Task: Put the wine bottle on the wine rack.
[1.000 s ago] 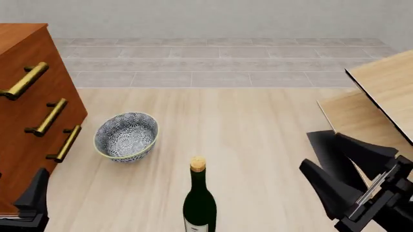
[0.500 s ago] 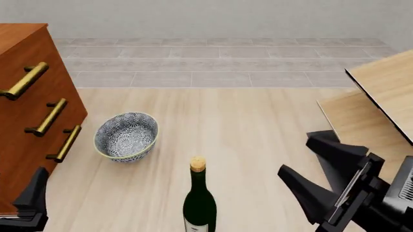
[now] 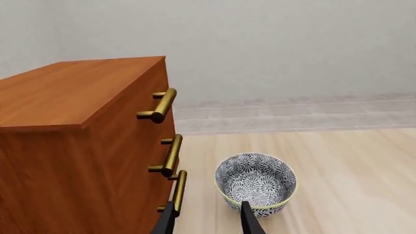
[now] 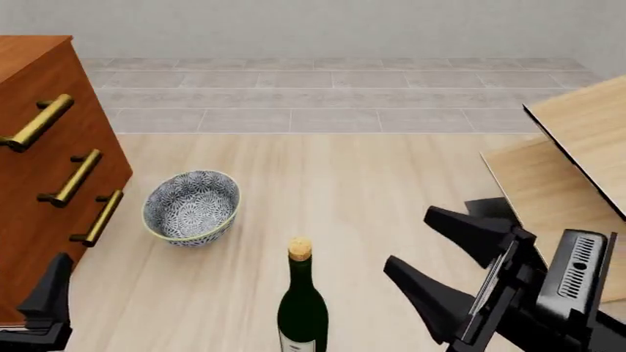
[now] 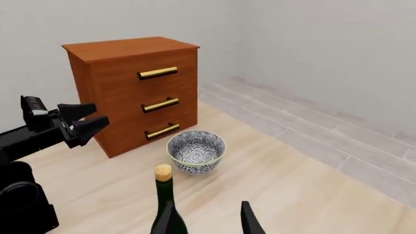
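Right of the wine bottle [image 4: 302, 308], wide-spread right fingers [image 4: 423, 287] hover apart.

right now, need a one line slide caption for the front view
Open right claw beside the upright wine bottle, with the bowl, drawer cabinet and wine rack around.

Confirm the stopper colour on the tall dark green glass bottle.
Tan cork atop the tall dark green glass bottle; clearest in the front view.

I count one wine bottle [image 4: 302, 304], one patterned bowl [image 4: 192, 207], one drawer cabinet [image 4: 39, 176] with three brass handles [image 4: 76, 178], one wine rack [image 4: 572, 161], and my two grippers: left [image 4: 44, 308], right [image 4: 440, 257]
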